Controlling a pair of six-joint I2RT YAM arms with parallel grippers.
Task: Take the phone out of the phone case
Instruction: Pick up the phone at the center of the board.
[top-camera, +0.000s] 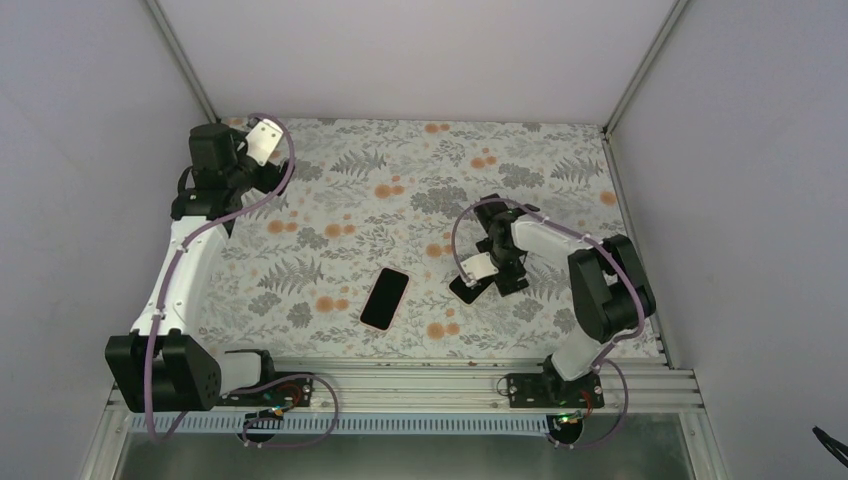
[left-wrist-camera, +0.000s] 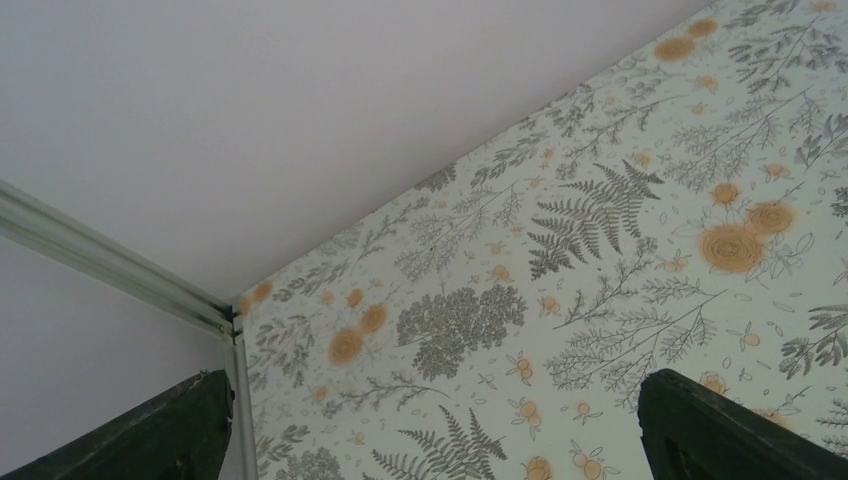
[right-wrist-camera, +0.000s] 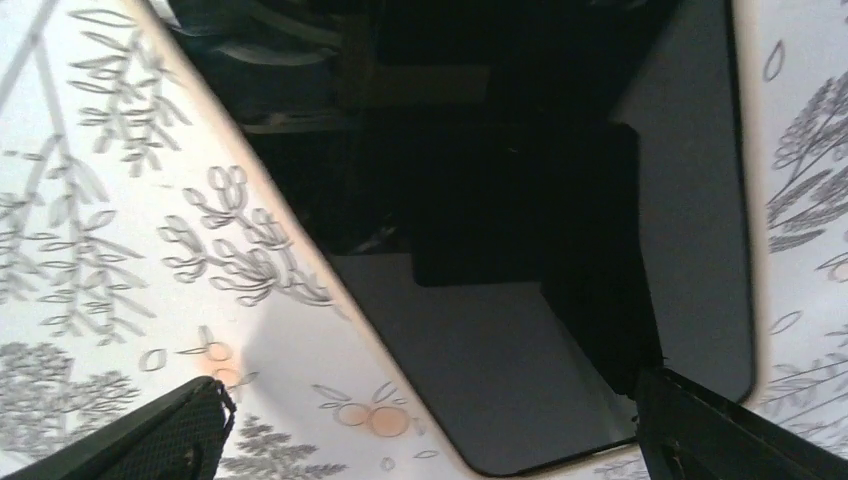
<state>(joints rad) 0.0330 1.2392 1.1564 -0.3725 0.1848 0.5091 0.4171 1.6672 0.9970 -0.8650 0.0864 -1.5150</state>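
A flat, glossy black phone (right-wrist-camera: 560, 330) lies on the floral table and mirrors the arm above it. My right gripper (right-wrist-camera: 432, 385) hangs open just over its near end, one finger (right-wrist-camera: 170, 430) over the cloth and the other (right-wrist-camera: 720, 430) at the phone's corner. From above, only a dark corner of the phone (top-camera: 461, 291) shows under the right gripper (top-camera: 488, 283). The phone case (top-camera: 385, 298), dark with a pink rim, lies apart at the table's middle. The left gripper (top-camera: 262, 140) is open at the far left corner, holding nothing.
White walls close the table (top-camera: 330, 180) on three sides, with a metal post (left-wrist-camera: 120, 270) at the back-left corner close to the left gripper (left-wrist-camera: 432, 385). An aluminium rail (top-camera: 400, 375) with both arm bases runs along the near edge.
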